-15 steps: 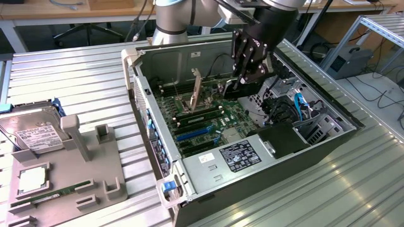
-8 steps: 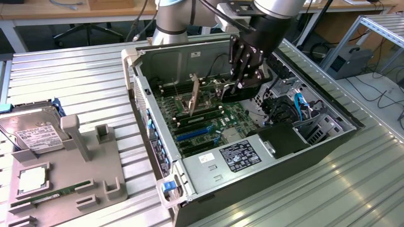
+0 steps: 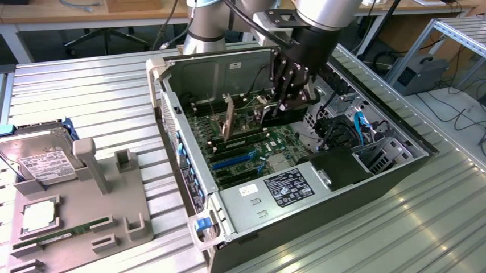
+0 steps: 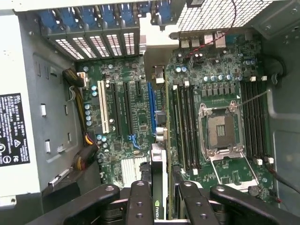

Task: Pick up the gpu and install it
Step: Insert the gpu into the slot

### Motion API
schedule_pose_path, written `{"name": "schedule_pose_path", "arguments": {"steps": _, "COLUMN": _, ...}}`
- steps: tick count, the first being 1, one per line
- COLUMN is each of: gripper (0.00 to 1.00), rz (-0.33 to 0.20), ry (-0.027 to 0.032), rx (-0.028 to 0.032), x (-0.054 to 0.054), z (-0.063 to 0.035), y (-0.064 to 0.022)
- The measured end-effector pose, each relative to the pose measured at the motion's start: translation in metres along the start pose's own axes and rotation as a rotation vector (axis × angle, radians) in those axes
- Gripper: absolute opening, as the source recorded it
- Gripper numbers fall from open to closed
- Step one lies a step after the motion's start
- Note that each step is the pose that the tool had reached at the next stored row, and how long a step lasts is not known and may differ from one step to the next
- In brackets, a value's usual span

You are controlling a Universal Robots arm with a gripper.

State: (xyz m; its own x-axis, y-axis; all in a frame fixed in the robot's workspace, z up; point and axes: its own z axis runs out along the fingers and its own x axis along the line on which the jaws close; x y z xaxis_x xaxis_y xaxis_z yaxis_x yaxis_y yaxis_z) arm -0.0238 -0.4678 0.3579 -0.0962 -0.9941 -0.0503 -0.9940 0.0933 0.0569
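While it hangs over the motherboard (image 4: 126,117) | end effector (image 4: 163,192) clamped on gpu (image 4: 158,161) | card edge-on

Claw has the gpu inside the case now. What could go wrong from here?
1. The gpu, gripped edge-on in the claw, hangs near the blue expansion slot and the memory slots; slightly off, its edge could hit the motherboard instead of seating.
2. The open CPU socket lies close by; a slip might damage it.
3. The claw sits deep between the walls of the computer case, so a sideways correction may collide.
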Motion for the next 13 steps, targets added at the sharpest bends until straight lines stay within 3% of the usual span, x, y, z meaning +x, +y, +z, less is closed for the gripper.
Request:
{"name": "schedule_pose_path", "arguments": {"steps": 4, "gripper": 0.27, "rz": -0.074, "ry": 0.0073, "rx": -0.0034, "x": -0.004, "z": 0.0039, "y": 0.0004}}
{"name": "schedule_pose_path", "arguments": {"steps": 13, "gripper": 0.27, "rz": -0.068, "ry": 0.0072, "rx": -0.0089, "x": -0.005, "z": 0.0202, "y": 0.0003}}
